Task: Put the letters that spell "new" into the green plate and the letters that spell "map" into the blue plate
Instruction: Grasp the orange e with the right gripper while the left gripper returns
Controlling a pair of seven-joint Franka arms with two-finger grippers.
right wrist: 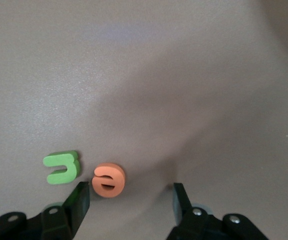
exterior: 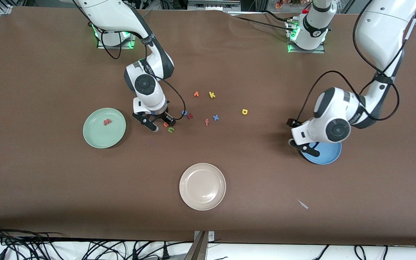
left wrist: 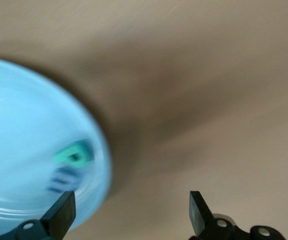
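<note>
The right gripper (right wrist: 131, 197), spread, hangs low over the bench with the orange "e" (right wrist: 108, 180) just beside the green "n" (right wrist: 62, 167) at its 9 o'clock; closing off-centre could pinch both or flick the "e" away. The left gripper (left wrist: 131, 212), spread, hovers at the blue plate (left wrist: 13, 150) rim, teal "p" (left wrist: 73, 154) and blue "m" (left wrist: 61, 181) inside; the "w" (exterior: 107, 122) lies in the green plate (exterior: 96, 139).

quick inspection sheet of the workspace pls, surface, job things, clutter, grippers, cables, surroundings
surface: brown table cover, one small pale scrap.
job's things: green plate holds w; blue plate holds p and m; n, e, a on table.
clutter: cream plate; k, x, f, o, v.
grippers: left gripper over blue plate's edge, jaws open; right gripper low beside e, jaws open.
cables: black leads along the front edge.
surroundings: metal frame at corners.
</note>
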